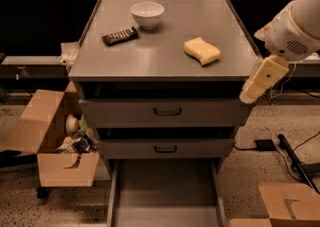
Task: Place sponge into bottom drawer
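Observation:
The pale yellow sponge point(201, 51) lies on the grey cabinet top point(150, 61), right of centre. The bottom drawer point(165, 196) is pulled out at floor level, a shallow grey tray with nothing in it. My gripper point(262, 78) hangs from the white arm point(295, 26) just off the cabinet's right front corner, well above the top's edge. It is to the right of the sponge and a little nearer the front, apart from it and holding nothing that I can see.
A white bowl point(147, 14) and a dark ribbed bar point(120, 36) sit at the back left of the top. Two grey-fronted drawers point(167, 112) are shut. An open cardboard box point(55, 141) stands left of the cabinet. Another box point(287, 203) and cables lie at the right.

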Tool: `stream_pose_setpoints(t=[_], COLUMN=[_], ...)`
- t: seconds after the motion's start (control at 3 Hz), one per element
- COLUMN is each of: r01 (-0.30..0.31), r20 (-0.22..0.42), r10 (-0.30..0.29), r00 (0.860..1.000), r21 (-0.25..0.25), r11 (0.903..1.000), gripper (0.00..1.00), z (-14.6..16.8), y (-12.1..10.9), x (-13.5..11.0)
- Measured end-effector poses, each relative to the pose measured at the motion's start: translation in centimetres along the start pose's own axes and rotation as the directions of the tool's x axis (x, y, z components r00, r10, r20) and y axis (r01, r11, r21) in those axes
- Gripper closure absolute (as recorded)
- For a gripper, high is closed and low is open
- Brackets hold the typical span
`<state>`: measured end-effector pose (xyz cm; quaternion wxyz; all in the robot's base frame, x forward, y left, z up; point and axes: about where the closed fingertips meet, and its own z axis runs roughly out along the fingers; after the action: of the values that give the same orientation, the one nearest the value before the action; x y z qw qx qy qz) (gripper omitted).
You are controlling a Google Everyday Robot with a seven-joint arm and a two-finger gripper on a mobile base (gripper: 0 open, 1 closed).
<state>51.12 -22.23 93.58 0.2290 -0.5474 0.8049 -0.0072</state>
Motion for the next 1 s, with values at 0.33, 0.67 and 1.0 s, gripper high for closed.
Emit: stream_pose_setpoints(t=[0.33, 0.67, 1.0], r01=[-0.092, -0.093, -0.103], r20=[0.094, 0.095, 0.13], r10=[0.094, 0.094, 0.105], r00=[0.991, 0.991, 0.986], r21=[-0.02, -0.02, -0.027], r11=[0.9955, 0.9955, 0.9944], gripper=[0.0, 0.0, 0.0], z=[4.71, 4.72, 5.36], y=[-4.14, -4.16, -5.02], x=[-0.66, -0.67, -1.04])
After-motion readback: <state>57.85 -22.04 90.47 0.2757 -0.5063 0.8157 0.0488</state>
